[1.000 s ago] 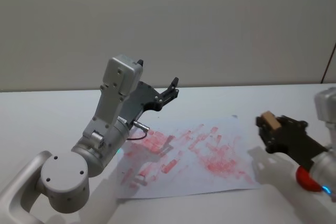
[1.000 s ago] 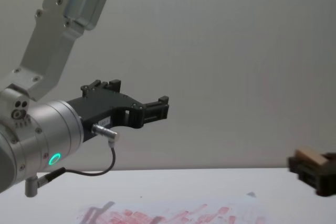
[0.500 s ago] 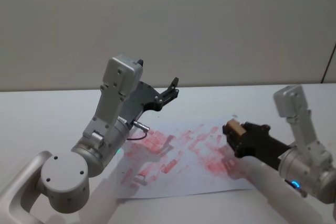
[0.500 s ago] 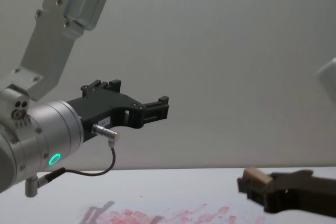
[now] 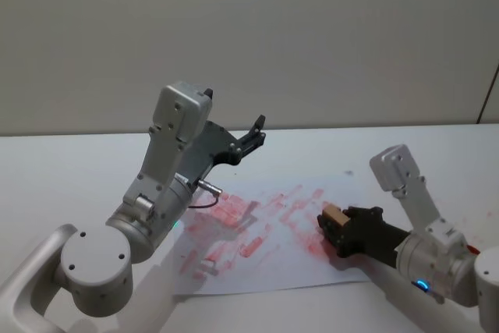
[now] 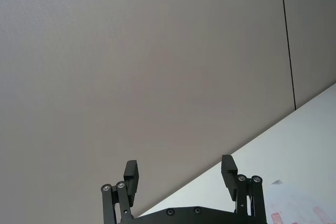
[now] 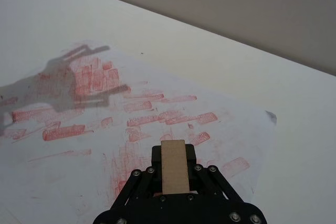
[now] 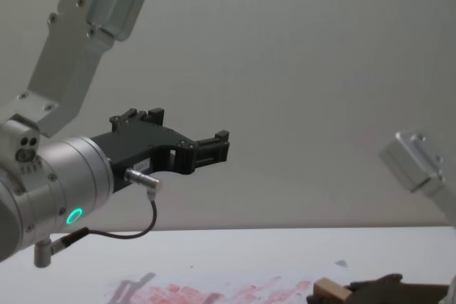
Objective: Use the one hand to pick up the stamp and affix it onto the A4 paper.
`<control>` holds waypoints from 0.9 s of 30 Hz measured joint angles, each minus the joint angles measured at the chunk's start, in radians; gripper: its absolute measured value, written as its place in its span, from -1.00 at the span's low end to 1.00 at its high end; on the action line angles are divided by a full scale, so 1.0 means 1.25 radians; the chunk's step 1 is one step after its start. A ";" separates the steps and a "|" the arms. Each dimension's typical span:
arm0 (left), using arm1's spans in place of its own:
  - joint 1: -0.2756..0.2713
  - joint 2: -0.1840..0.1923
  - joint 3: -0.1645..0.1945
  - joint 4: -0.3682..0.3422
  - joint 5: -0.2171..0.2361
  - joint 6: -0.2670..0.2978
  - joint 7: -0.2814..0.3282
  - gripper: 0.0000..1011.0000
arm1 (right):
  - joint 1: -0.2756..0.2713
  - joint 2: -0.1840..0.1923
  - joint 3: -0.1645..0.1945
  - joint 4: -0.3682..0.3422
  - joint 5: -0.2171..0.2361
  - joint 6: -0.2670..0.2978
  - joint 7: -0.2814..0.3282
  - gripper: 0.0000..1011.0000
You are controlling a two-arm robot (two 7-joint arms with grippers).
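The A4 paper (image 5: pixel 281 232) lies on the table, covered with pinkish-red ink prints, and also spreads across the right wrist view (image 7: pixel 105 129). My right gripper (image 5: pixel 331 228) is shut on the stamp (image 5: pixel 334 214), a pale tan wooden block, and holds it low over the paper's right part. In the right wrist view the stamp (image 7: pixel 173 165) sits between the black fingers, just above the prints. The chest view has the stamp (image 8: pixel 329 290) at the bottom edge. My left gripper (image 5: pixel 256 132) hangs raised behind the paper, open and empty (image 6: pixel 180 174).
The white tabletop (image 5: pixel 62 169) extends around the paper up to a grey wall. My left arm's silver elbow and base (image 5: pixel 97 267) stand at the front left, casting a shadow on the paper's left side.
My right gripper has carried the stamp leftward and down, from beside the paper's right edge to low over its printed right part. The left arm has not moved.
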 joint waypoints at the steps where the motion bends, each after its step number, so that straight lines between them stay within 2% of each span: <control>1: 0.000 0.000 0.000 0.000 0.000 0.000 0.000 0.98 | 0.002 -0.001 -0.002 0.004 -0.004 0.003 0.001 -0.56; 9: 0.000 0.000 0.000 0.000 0.000 0.000 0.000 0.98 | 0.007 -0.002 -0.006 0.018 -0.016 0.017 0.004 -0.56; 27: 0.000 0.000 0.000 0.000 0.000 0.000 0.000 0.98 | 0.015 -0.007 -0.010 0.035 -0.008 0.020 -0.009 -0.56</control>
